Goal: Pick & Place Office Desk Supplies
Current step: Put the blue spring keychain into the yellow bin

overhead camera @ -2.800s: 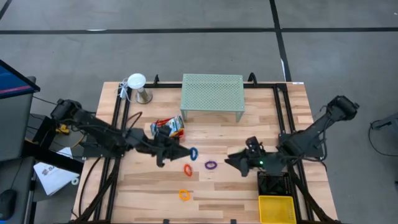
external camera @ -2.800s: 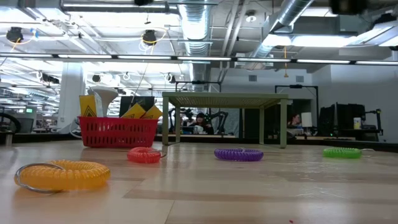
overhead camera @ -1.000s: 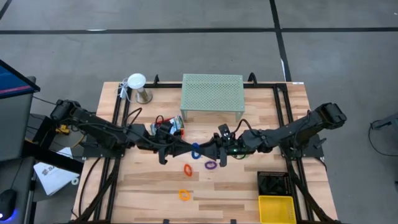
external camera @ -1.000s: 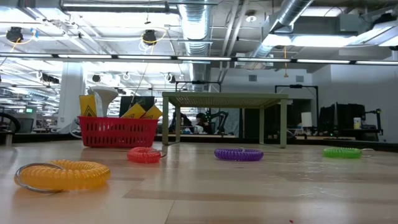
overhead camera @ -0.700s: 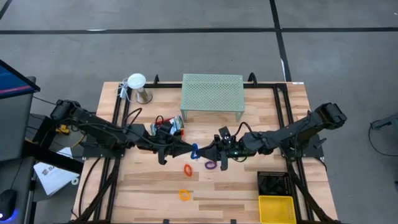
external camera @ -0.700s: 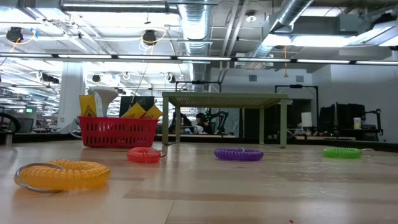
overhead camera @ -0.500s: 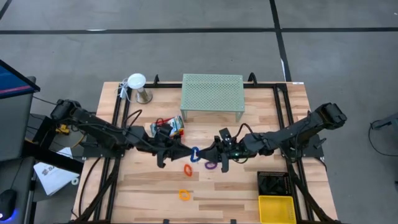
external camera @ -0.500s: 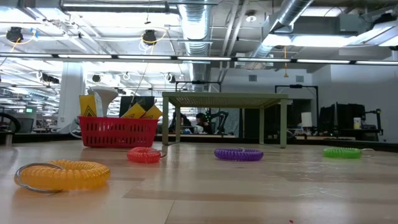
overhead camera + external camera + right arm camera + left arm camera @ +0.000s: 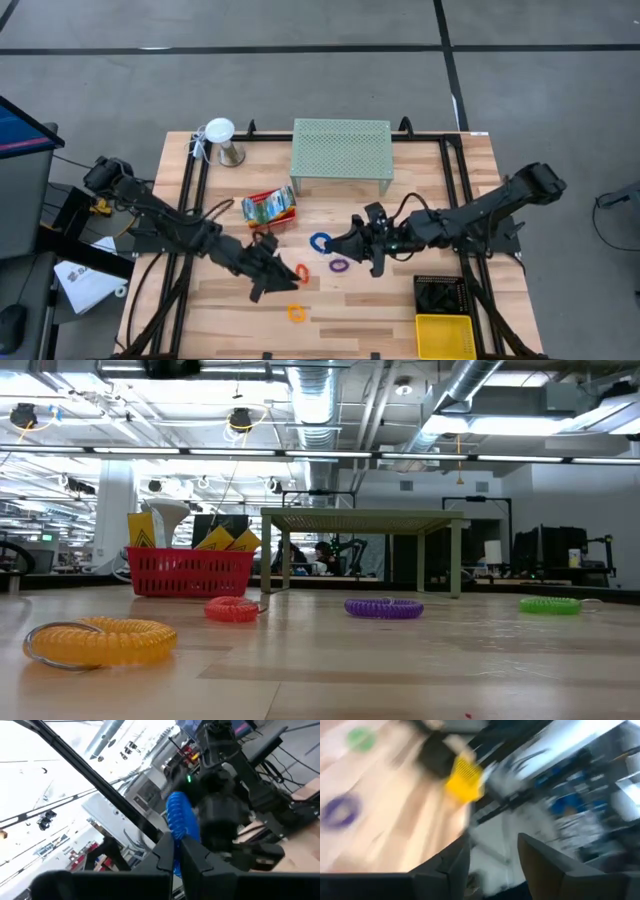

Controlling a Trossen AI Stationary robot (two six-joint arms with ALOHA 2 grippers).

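High view: the right tool [image 9: 338,241] sits at mid-worktop with its fingers clamped together on the blue coiled elastic loop [image 9: 321,242], which hangs at the fingertips above the wooden worktop [image 9: 400,305]. The left tool [image 9: 283,283] lies lower on the worktop, near the red coiled elastic loop [image 9: 301,272]; its fingers stand apart and hold nothing. A purple coiled loop [image 9: 339,266] lies just below the blue one, and an orange coiled loop [image 9: 296,313] lies nearer the front edge. The red-and-green card pack [image 9: 269,207] rests beside the mint-green mesh shelf [image 9: 340,150]. A black mesh tray [image 9: 440,295] and a yellow mesh tray [image 9: 444,335] sit at the right front corner.

Low view: only a dark bit of one tool shows at the top edge, left of centre. The orange, red and purple loops and a green coiled loop [image 9: 550,604] lie flat on the worktop; a red mesh basket [image 9: 190,573] stands behind with yellow boxes in it.

Left wrist view: two dark fingers [image 9: 540,862] are spread with an empty gap between them.

Right wrist view: the fingers [image 9: 165,857] pinch the blue loop by its lower coils – only a narrow bite.

Procedure, as a judgement: carry the blue loop level toward the trays; keep the pinch firm, since the coil can spring free, and release only once it is over the tray – not beside its rim.

No brand, label or writing can be read.
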